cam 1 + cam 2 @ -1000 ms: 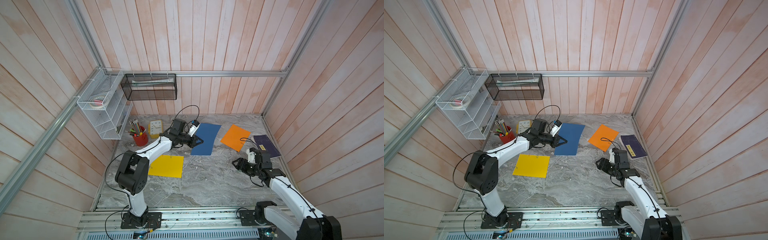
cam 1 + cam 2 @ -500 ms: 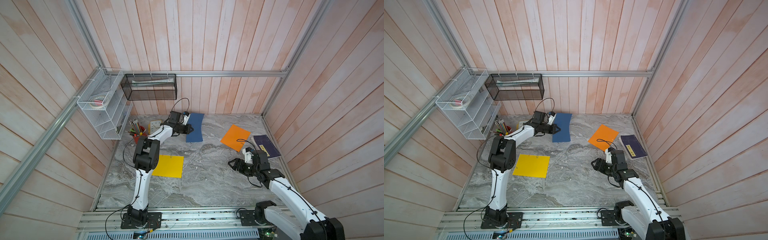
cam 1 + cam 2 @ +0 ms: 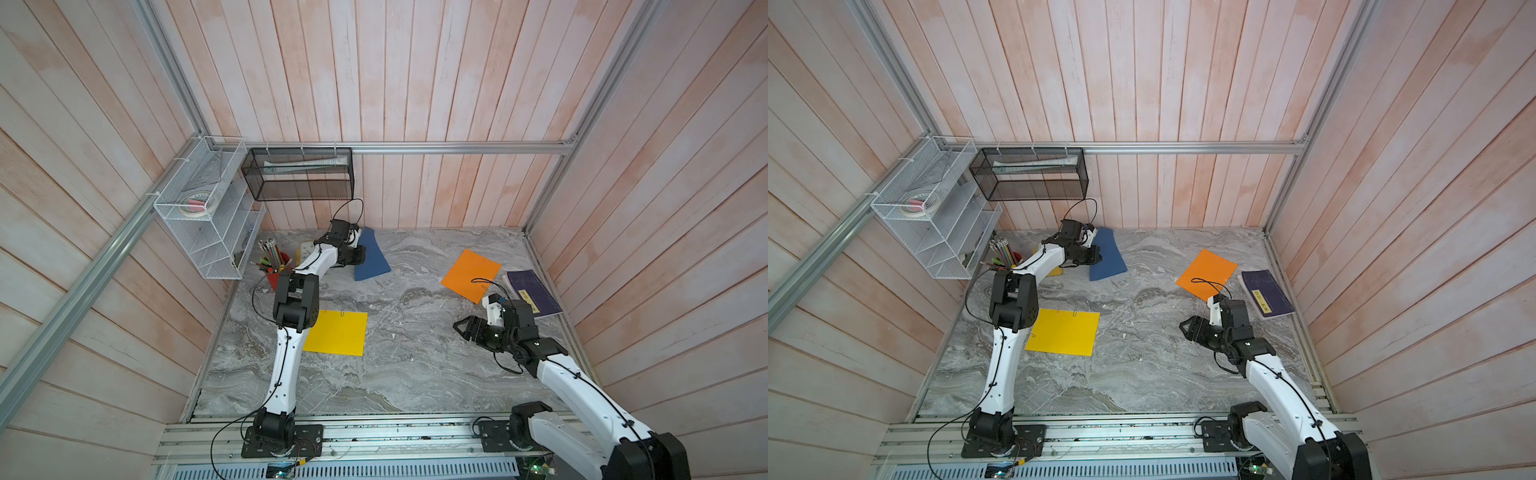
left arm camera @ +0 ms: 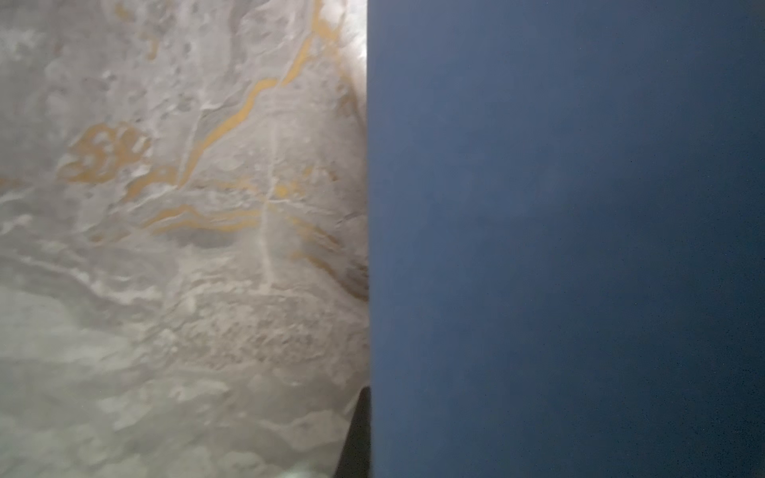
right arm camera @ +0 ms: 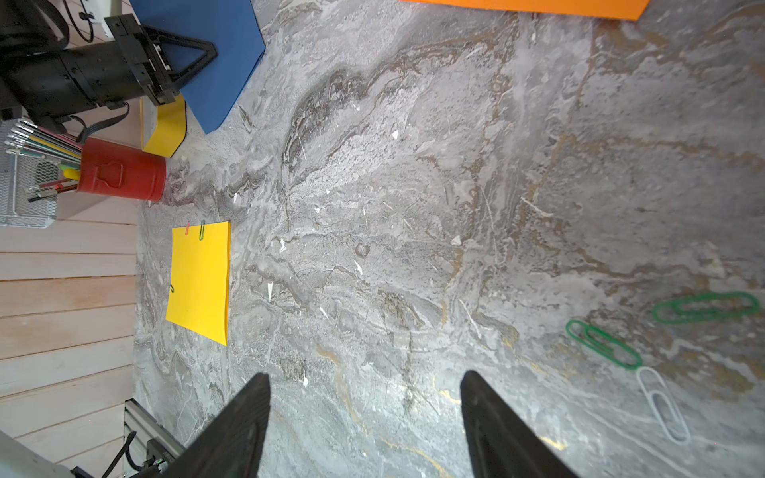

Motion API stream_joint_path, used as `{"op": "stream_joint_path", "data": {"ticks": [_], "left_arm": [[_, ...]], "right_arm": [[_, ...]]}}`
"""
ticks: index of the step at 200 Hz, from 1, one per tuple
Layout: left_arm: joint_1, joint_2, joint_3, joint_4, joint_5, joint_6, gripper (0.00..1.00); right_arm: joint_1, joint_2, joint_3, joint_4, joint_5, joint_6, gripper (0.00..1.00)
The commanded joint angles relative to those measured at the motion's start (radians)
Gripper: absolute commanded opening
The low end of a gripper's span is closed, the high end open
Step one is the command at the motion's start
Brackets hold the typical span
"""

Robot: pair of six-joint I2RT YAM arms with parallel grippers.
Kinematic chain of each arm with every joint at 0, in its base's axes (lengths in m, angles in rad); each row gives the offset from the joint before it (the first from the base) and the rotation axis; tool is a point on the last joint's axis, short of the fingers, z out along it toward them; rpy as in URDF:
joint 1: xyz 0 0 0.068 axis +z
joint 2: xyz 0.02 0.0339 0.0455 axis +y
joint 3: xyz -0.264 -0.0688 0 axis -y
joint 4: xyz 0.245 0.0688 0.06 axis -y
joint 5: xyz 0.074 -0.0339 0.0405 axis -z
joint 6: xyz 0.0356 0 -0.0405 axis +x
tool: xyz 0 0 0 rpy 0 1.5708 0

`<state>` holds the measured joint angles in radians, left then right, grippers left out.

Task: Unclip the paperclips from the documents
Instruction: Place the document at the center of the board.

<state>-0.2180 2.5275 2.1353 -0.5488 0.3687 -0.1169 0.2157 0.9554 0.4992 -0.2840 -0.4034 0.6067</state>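
The left gripper (image 3: 360, 254) clamps the curled dark blue paper sheet (image 3: 376, 259) at the far edge of the grey marble tabletop (image 3: 415, 365), while the right gripper (image 5: 364, 372) gapes empty near loose green and silvery wire paperclips (image 5: 604, 344).

blue document (image 3: 374, 257) dragged back, now bent

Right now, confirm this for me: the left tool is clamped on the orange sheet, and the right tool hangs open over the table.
One thing is wrong. The left tool is clamped on the blue sheet, not the orange sheet, which lies flat on the table away from both tools. Both top views show this. The right tool does hang open over the table.
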Motion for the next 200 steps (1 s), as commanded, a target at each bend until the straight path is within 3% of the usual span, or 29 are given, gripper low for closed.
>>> {"op": "stream_joint_path", "data": {"ticks": [1, 34, 107, 153, 200], "left_arm": [[0.0, 0.018, 0.035, -0.048, -0.078, 0.01, 0.07], [0.003, -0.005, 0.013, -0.054, -0.149, 0.015, 0.31], [0.009, -0.135, -0.126, 0.041, -0.221, 0.002, 0.59], [0.007, -0.268, -0.278, 0.142, -0.219, -0.013, 0.7], [-0.013, -0.427, -0.489, 0.254, -0.149, -0.039, 0.7]], "right_arm": [[0.008, 0.008, 0.02, 0.01, -0.015, 0.005, 0.74], [0.01, 0.016, 0.022, 0.017, -0.02, 0.005, 0.75], [0.02, 0.027, 0.035, 0.025, -0.018, -0.002, 0.76], [0.019, 0.039, 0.045, 0.035, -0.011, -0.02, 0.77], [-0.013, 0.137, 0.095, 0.097, 0.057, -0.089, 0.78]]}}
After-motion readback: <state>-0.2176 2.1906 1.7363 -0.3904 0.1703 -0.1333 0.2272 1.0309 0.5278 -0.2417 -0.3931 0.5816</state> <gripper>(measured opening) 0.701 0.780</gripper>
